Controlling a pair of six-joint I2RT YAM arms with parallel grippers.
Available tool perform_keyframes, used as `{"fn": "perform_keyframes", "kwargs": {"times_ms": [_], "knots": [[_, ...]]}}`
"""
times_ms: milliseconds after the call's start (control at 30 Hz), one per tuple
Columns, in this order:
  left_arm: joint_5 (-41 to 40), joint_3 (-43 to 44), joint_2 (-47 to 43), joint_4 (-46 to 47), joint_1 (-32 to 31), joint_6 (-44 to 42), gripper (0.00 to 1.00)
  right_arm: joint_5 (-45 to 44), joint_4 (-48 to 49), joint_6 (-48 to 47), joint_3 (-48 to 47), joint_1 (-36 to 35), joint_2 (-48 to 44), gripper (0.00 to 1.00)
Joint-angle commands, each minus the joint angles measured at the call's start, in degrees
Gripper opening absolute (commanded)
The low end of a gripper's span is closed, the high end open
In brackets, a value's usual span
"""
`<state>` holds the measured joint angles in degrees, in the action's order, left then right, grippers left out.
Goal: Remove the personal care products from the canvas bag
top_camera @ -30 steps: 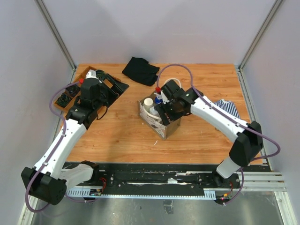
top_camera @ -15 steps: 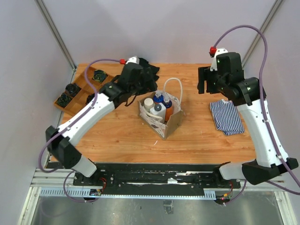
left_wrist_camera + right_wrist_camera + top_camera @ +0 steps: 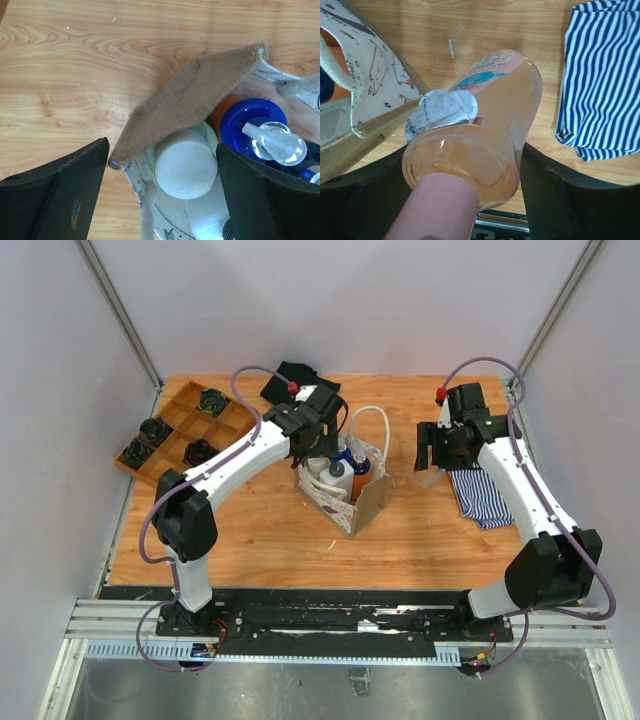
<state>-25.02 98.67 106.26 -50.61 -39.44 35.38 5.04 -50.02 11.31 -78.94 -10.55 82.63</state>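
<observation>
The top camera looks down from high on the near side at the whole table (image 3: 260, 530). The left wrist camera looks straight down, close, into the bag (image 3: 190, 95). The right wrist camera looks down past a bottle (image 3: 490, 115), beside the bag. All see the bag.

The pink-capped bottle (image 3: 475, 140) is running off my right wrist view. The canvas bag (image 3: 190, 95) is hiding the lower part of the orange bottle's (image 3: 221, 111) body.
</observation>
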Motion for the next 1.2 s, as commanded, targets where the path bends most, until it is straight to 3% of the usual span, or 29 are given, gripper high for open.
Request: {"fn": "perform_keyframes", "kwargs": {"times_ms": [0, 667, 967, 1167], "knots": [[-3.70, -0.31, -2.19, -2.15, -2.89, 0.99, 0.92, 3.90, 9.36, 1.64, 0.64, 1.59, -1.41, 0.02], [-3.39, 6.70, -1.31, -4.84, -6.61, 0.82, 0.89, 5.14, 11.81, 1.97, 7.02, 1.70, -0.82, 0.03], [-0.23, 4.79, 2.22, -3.91, -6.61, 1.98, 0.78, 5.59, 11.87, 0.93, 8.56, 2.50, -1.04, 0.03], [-0.23, 4.63, 2.90, -4.52, -6.61, 3.06, 0.80, 6.72, 11.83, 0.62, 9.10, 3.49, -1.42, 0.03]]}}
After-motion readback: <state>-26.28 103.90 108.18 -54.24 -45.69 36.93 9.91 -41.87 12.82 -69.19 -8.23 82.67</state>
